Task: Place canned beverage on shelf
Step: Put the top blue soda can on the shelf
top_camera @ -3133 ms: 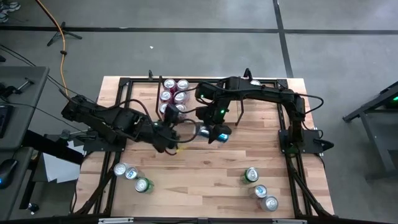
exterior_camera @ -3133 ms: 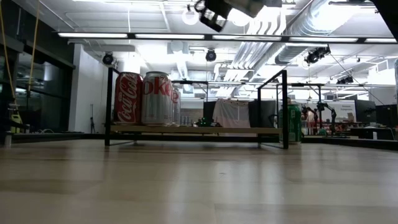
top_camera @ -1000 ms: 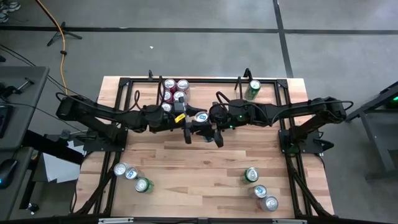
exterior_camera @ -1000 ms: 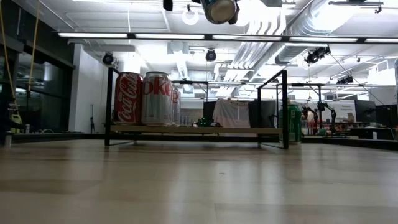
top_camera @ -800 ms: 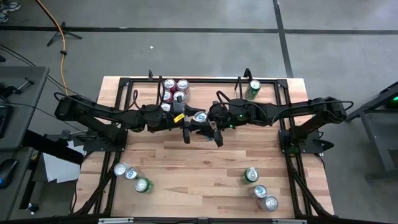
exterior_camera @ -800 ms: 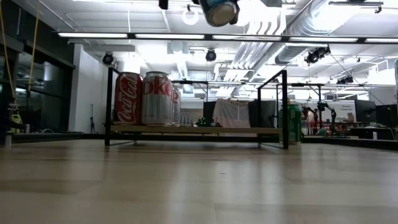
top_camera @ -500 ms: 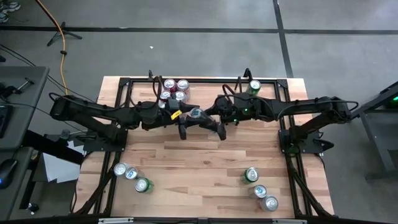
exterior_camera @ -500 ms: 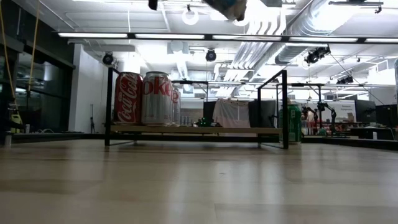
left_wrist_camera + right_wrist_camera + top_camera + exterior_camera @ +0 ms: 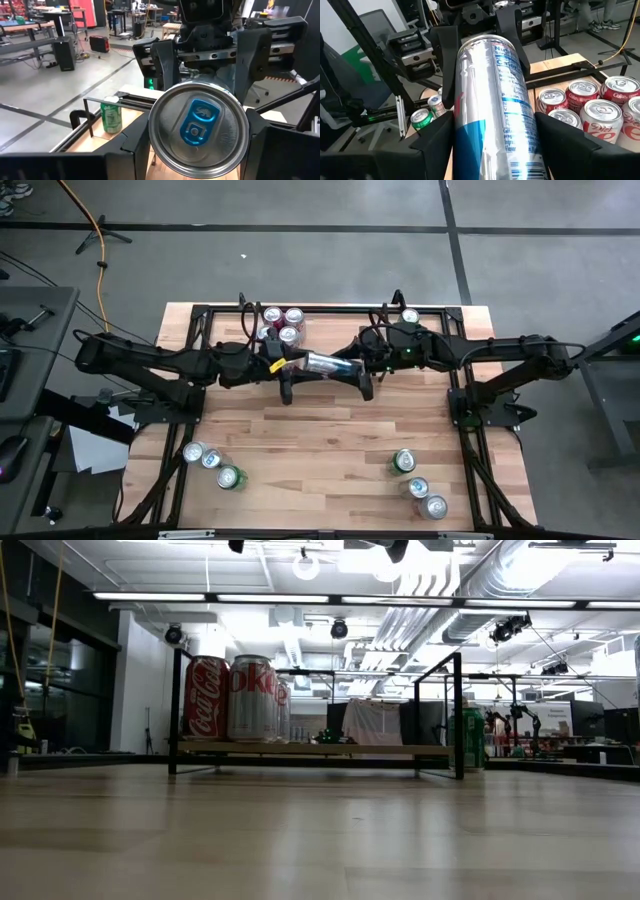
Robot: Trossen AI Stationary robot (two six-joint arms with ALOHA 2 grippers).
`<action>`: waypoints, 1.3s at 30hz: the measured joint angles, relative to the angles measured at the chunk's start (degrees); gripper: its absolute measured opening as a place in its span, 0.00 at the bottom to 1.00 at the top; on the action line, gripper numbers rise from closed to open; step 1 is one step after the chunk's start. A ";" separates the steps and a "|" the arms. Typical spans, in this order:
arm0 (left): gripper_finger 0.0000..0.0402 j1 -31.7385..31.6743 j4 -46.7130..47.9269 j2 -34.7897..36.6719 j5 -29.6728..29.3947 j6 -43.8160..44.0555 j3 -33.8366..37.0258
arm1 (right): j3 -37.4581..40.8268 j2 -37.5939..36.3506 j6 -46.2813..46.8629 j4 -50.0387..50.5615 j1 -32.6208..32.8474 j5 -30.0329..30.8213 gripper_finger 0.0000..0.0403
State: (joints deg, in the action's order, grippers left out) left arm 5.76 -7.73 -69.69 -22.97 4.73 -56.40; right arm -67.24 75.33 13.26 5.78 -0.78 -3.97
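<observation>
Bright workshop beyond: ceiling lights, ducts, benches, grey floor with an orange cable [image 9: 100,240]. Pale wood surface [image 9: 320,445] edged by a black frame. Toward its far edge, the shelf [image 9: 315,749], holding red and silver cans [image 9: 280,325] at one end. Slim silver-and-blue can [image 9: 327,364] held lying flat, in the air above the shelf, between both arms. Left gripper [image 9: 286,370] clamped on the top end; right gripper [image 9: 362,372] part open around the other end. Green can [image 9: 408,318] upright at the far right corner. Loose cans [image 9: 212,462] near left, more cans [image 9: 418,485] near right.
</observation>
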 joint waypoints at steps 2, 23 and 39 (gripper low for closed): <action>0.33 0.00 -0.01 0.00 -0.26 -0.73 0.00 | 0.02 -0.08 0.03 0.13 0.00 0.09 0.63; 0.33 -1.30 36.46 -4.72 -11.42 -0.96 -20.94 | 0.09 -7.38 1.04 13.08 -0.36 4.85 0.63; 0.32 -10.44 68.45 -31.49 -4.83 3.17 -42.05 | 0.11 -8.35 0.81 15.85 -0.46 13.45 0.63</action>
State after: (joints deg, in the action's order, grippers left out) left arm -4.68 60.72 -101.18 -27.80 7.90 -98.45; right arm -67.13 66.98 14.06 21.63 -1.23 9.47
